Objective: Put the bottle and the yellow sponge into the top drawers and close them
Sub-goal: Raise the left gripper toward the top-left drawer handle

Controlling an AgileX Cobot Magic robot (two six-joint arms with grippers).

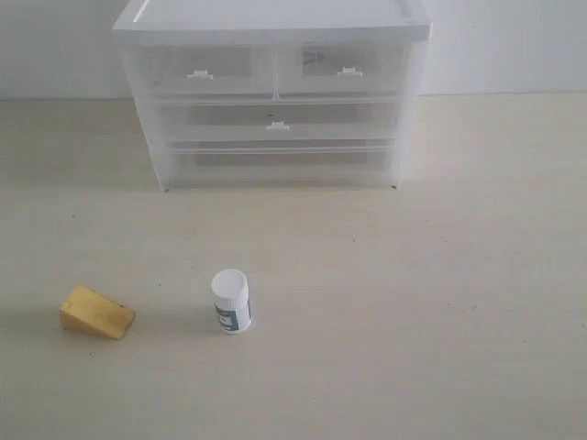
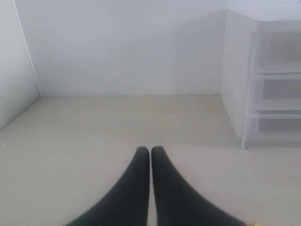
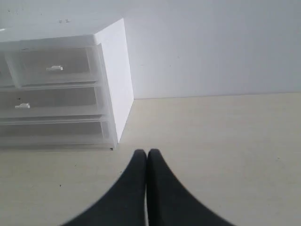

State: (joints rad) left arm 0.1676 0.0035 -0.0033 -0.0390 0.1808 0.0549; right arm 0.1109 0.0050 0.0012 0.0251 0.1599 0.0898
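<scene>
The bottle [image 1: 231,302] stands upright on the table, white with a ribbed cap and a dark teal label. To its left lies the yellow sponge [image 1: 95,313], a wedge. The white drawer unit [image 1: 273,92] stands at the back; its top left drawer [image 1: 204,71] and top right drawer [image 1: 341,68] are both pushed in. Neither gripper shows in the exterior view. In the left wrist view my left gripper [image 2: 150,150] is shut with nothing in it, above bare table, the unit [image 2: 268,80] off to one side. My right gripper [image 3: 146,153] is likewise shut and holds nothing, near the unit's corner [image 3: 113,89].
Two full-width drawers [image 1: 278,123] sit below the top pair, shut. A white wall [image 2: 122,47] backs the beige table [image 1: 440,275]. A side panel [image 2: 14,70] borders the table in the left wrist view.
</scene>
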